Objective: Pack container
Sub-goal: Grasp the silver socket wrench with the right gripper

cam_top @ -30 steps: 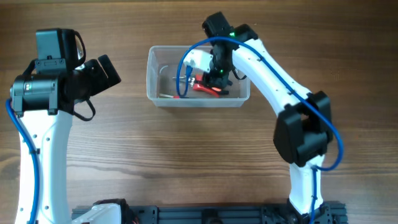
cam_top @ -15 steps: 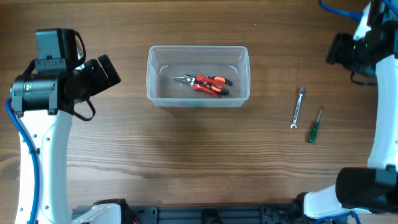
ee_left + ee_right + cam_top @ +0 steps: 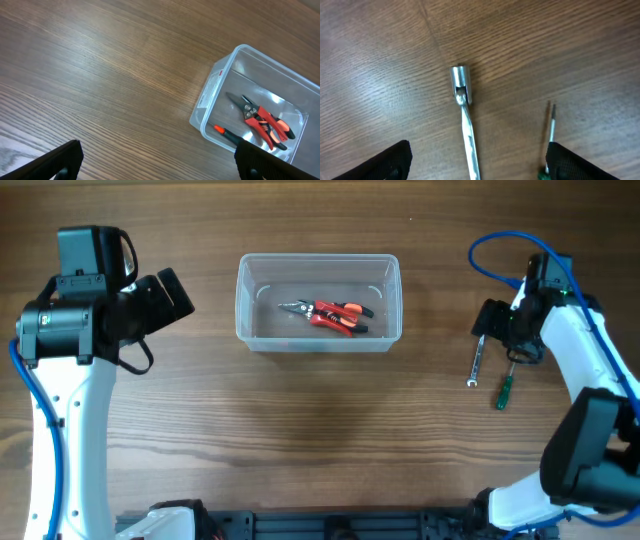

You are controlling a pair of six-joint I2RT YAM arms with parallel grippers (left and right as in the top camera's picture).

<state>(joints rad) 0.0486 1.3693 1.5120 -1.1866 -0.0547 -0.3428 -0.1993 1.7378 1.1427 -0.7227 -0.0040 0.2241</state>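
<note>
The clear plastic container [image 3: 318, 270] stands at the table's back centre and holds red-handled pliers [image 3: 330, 314]; it also shows in the left wrist view [image 3: 206, 102] with the pliers [image 3: 262, 120] and a small orange-tipped tool [image 3: 225, 132]. A silver wrench [image 3: 479, 360] and a green-handled screwdriver [image 3: 506, 385] lie on the table at the right. My right gripper [image 3: 500, 330] is open above them; in the right wrist view the wrench [image 3: 466, 115] lies between its fingers [image 3: 477, 160] and the screwdriver [image 3: 550, 135] by the right finger. My left gripper [image 3: 165, 295] is open and empty left of the container.
Bare wooden table surrounds the container. The arm bases and a black rail [image 3: 330, 525] sit along the front edge.
My right arm has left the container, swung out to the far right and come back down over the wrench and screwdriver. The pliers stay in the container. The left arm has not moved.
</note>
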